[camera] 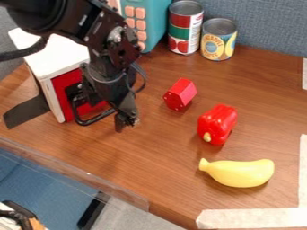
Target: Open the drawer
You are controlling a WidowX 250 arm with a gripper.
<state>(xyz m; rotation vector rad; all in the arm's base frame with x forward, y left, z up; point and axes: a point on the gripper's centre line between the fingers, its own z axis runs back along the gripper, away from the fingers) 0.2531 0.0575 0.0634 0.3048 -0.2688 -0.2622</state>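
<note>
The gripper hangs at the left-centre, low over the table and just right of the drawer's handle. A white box stands at the left and holds the drawer, whose red front faces right and toward the camera. From that front a black loop handle sticks out, its right end close beside the gripper; whether they touch I cannot tell. The arm covers much of the red front, and the drawer looks flush with the box.
A red block, a red pepper and a yellow banana lie to the right on the wooden table. Two cans and a teal toy with pink buttons stand behind. A clear strip lines the front-left edge.
</note>
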